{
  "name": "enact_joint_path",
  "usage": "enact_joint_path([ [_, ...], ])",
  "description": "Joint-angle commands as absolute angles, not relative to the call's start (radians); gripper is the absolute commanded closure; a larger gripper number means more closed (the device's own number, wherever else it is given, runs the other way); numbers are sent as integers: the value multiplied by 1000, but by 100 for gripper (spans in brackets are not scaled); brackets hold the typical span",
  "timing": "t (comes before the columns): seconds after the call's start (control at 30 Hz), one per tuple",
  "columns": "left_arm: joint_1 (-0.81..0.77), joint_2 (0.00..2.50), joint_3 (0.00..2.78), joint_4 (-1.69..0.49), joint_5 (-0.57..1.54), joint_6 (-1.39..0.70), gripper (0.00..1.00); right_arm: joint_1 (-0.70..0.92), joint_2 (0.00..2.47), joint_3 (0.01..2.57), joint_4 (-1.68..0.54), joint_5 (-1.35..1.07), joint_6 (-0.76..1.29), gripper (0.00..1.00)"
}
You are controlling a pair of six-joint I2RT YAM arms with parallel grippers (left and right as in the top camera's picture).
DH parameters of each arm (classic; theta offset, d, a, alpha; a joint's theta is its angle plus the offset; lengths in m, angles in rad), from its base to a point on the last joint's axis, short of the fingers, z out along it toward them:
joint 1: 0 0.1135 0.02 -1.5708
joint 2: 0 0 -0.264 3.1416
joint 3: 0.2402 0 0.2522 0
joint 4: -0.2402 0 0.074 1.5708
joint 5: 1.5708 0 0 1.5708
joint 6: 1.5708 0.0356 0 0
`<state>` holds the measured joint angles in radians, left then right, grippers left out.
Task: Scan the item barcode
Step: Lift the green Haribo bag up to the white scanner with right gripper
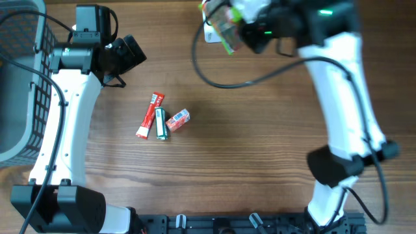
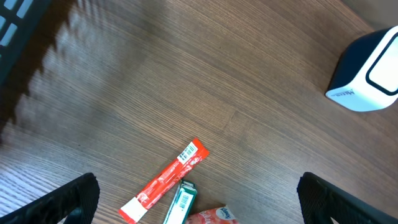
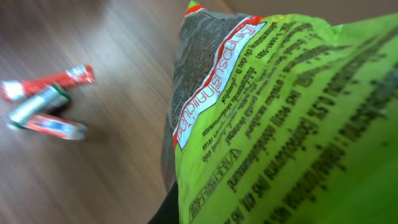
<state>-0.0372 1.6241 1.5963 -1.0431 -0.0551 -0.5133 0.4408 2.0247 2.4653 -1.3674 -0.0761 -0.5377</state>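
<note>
While left pincer [image 2: 199, 202] gapes (fully), right pincer [image 1: 242, 29] — clenched — holds a green packet [image 3: 280, 124].

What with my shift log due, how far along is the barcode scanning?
Nothing looks finished yet. In hand: the right gripper is shut on a green packet, held near the white scanner. To do: a red stick, a green-white tube and a small red packet wait on the table near the open left gripper.
</note>
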Motion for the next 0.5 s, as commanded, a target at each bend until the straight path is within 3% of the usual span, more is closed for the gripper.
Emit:
enact_joint_path([
  [0.0, -32, 1620, 1590, -1041, -58, -509, 0, 509, 2115, 2485, -1260, 218, -636, 96],
  [0.47, -32, 1620, 1590, -1041, -58, -509, 0, 556, 2418, 2477, -509, 567, -960, 96],
])
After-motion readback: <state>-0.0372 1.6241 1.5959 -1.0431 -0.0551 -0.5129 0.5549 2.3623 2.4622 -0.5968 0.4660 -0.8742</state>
